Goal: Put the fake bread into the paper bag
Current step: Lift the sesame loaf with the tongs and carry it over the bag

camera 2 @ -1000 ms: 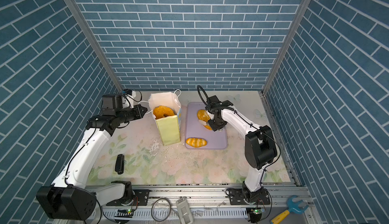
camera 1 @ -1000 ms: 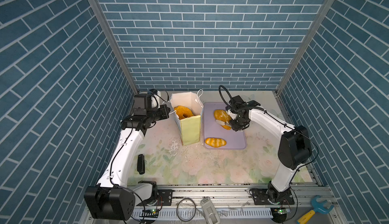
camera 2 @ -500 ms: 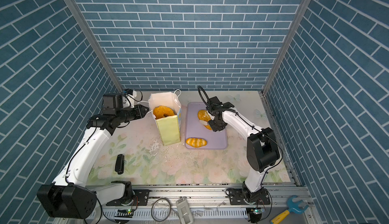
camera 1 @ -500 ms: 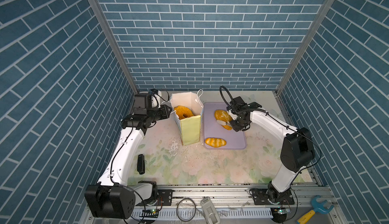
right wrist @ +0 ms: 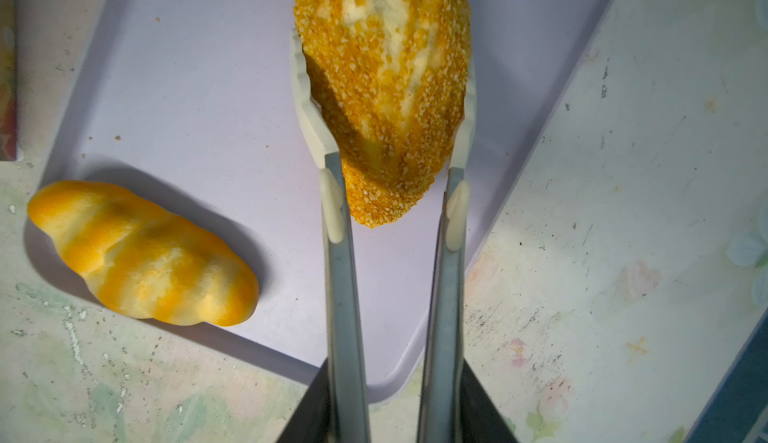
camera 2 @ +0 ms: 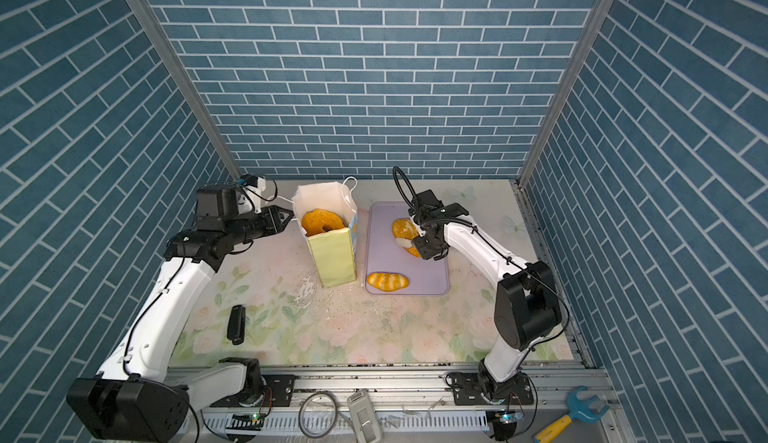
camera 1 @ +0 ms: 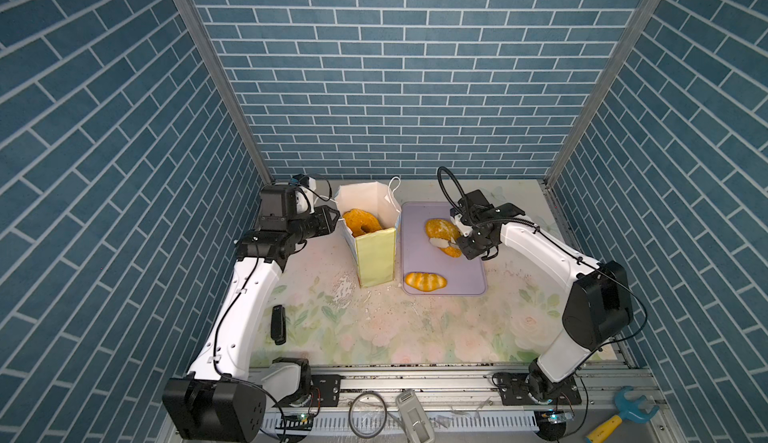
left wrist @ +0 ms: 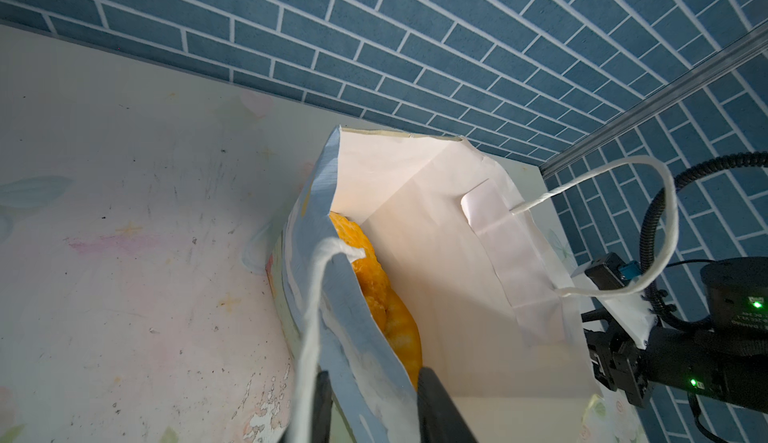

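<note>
The paper bag [camera 1: 374, 254] [camera 2: 332, 262] stands open-mouthed left of the lilac tray [camera 1: 465, 278]. A twisted ring of fake bread [camera 1: 363, 222] [left wrist: 374, 287] lies inside it. My left gripper [camera 1: 334, 215] [left wrist: 374, 403] is open, with its jaws on either side of the bag's near wall and handle cord. My right gripper [camera 1: 465, 249] [right wrist: 392, 395] is shut on grey tongs [right wrist: 340, 295]. The tongs' pale tips clamp the seeded loaf [camera 1: 440, 229] [right wrist: 386, 66] over the tray. A striped roll [camera 1: 424, 281] [right wrist: 141, 254] lies at the tray's front edge.
A small black object [camera 1: 277, 323] lies on the floral table by the left arm. White flakes [camera 1: 345, 291] are scattered in front of the bag. Brick walls close in on three sides. A blue-and-yellow toy wrench [camera 1: 623, 412] lies off the table, front right.
The left gripper's jaws have spread apart at the bag's rim. The right arm has shifted only slightly, with the tongs still on the seeded loaf.
</note>
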